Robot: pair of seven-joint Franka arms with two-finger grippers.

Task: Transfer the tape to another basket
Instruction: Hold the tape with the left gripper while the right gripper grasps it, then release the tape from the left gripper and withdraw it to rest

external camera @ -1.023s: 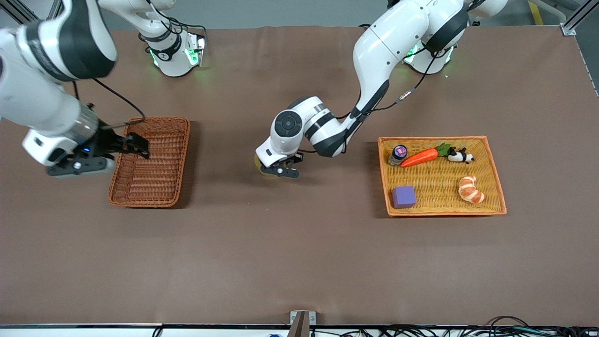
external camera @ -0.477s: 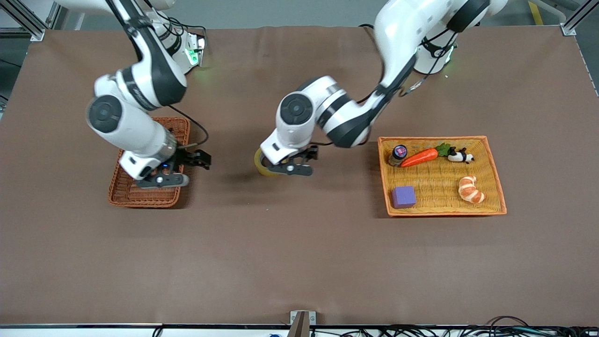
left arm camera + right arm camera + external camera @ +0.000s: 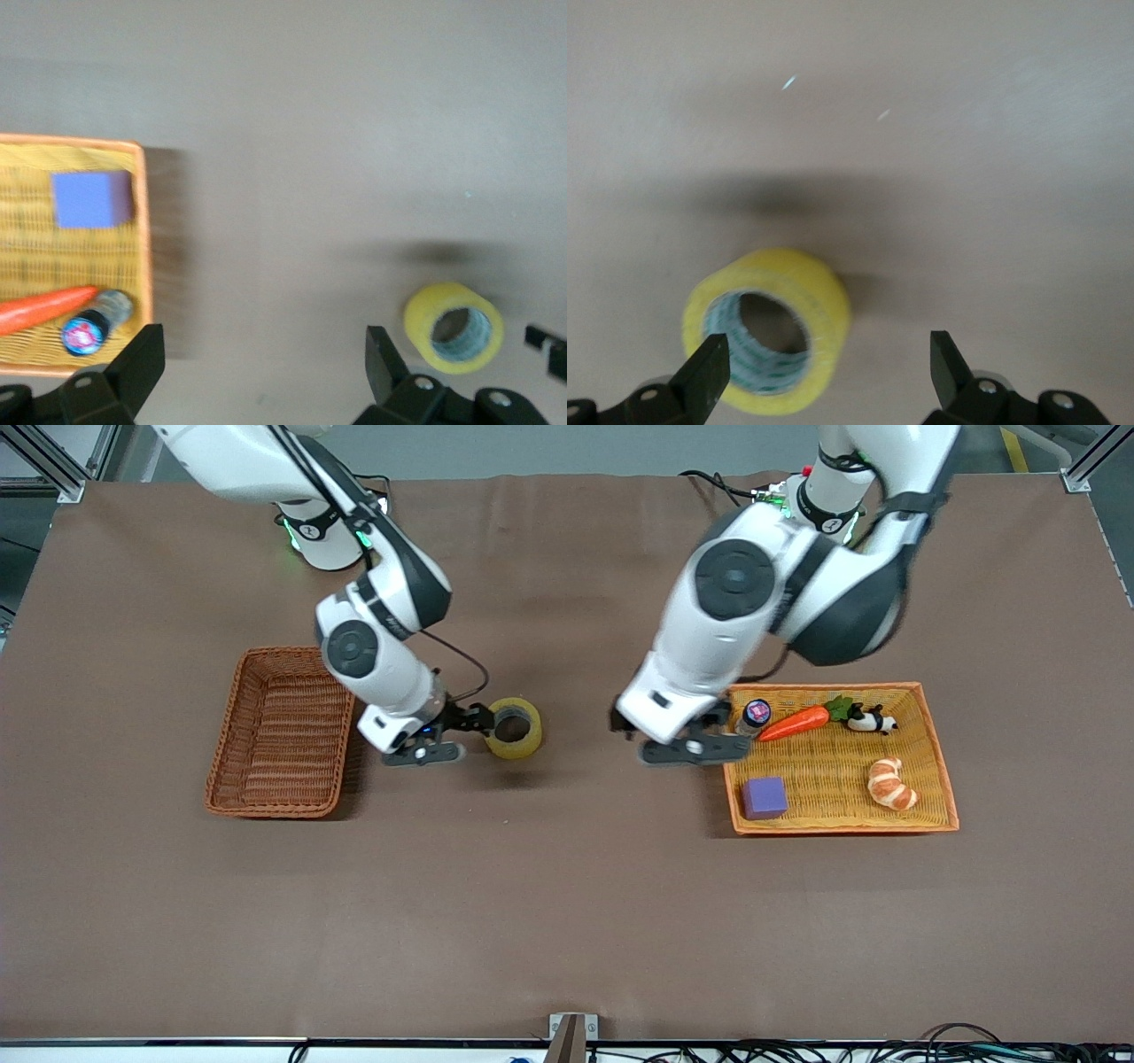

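- The tape [image 3: 515,727] is judged light and stiff, with a smooth, slippery outer face; a pinch across the ring wall, one finger inside the core, is advised.
- It is lying flat on the table [image 3: 567,921], between the brown basket [image 3: 282,732] and the yellow tray [image 3: 935,766], nearer the basket.
- The right gripper [image 3: 824,367] is spread wide and empty, just beside the tape.
- The left gripper [image 3: 264,359] is also spread, empty, at the tray's edge.

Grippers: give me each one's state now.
Left pincer: open, empty, at the tray's edge.
Right pincer: open, beside the tape, not holding it.
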